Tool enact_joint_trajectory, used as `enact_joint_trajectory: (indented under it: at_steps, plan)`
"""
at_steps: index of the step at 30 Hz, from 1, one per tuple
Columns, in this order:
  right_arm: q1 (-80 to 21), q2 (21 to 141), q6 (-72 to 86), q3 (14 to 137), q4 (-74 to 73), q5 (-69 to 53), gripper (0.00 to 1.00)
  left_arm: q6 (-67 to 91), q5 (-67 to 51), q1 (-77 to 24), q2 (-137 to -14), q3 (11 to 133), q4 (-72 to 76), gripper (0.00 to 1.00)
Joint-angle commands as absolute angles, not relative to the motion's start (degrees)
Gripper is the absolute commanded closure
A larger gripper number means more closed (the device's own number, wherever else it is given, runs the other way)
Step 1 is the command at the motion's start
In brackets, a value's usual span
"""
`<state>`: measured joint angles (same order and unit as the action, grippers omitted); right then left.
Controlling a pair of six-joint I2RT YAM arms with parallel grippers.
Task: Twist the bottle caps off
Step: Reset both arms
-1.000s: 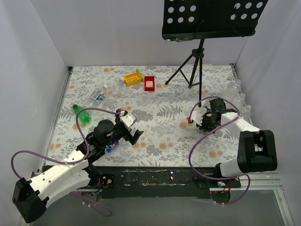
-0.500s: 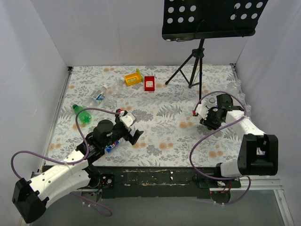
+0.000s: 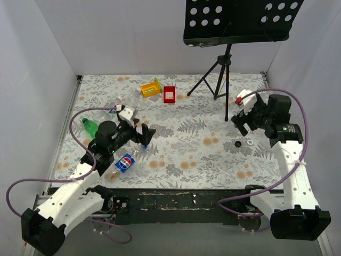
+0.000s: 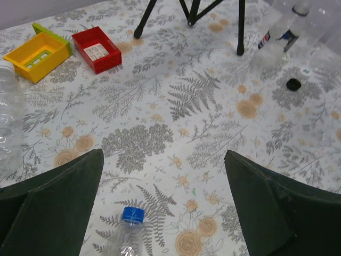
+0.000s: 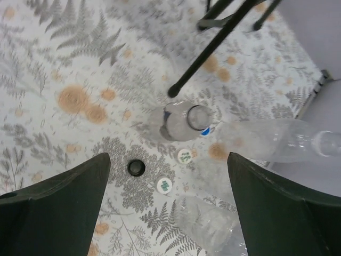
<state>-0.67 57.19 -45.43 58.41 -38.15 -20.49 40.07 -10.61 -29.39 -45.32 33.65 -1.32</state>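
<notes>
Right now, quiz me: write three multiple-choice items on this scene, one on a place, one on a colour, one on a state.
1. The loose dark cap lies:
A. in the red tray
B. on the table beside white caps
C. screwed on a green bottle

2. The cap on the bottle under the left end effector is:
A. blue
B. red
C. yellow

3. The left end effector is:
A. shut on a cap
B. shut on a bottle
C. open and empty

Answers:
1 B: the right wrist view shows it on the table next to two white caps.
2 A: the left wrist view shows a blue cap on that bottle's neck.
3 C: its jaws stand wide apart with nothing between them.
</notes>
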Motion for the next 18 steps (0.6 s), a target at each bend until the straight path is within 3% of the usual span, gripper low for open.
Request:
enact_joint_trajectory:
  at_steps: [1, 8, 18]
  plan:
    - [1.93, 59.5, -27.52, 67.74, -34.36, -18.18, 0.02, 48.94, -14.77, -26.11, -47.72, 42.08, -3.51, 0.02]
    - [2.55, 59.5, -6.88, 76.19, -27.86, -17.58, 0.02, 55.98, -8.44, -24.7, -51.15, 53.87, -13.61, 0.02]
    - [2.64, 60.03, -0.44, 78.58, -24.08, -20.3, 0.02, 54.76, -8.0, -24.7, -50.89, 60.38, -21.0, 0.02]
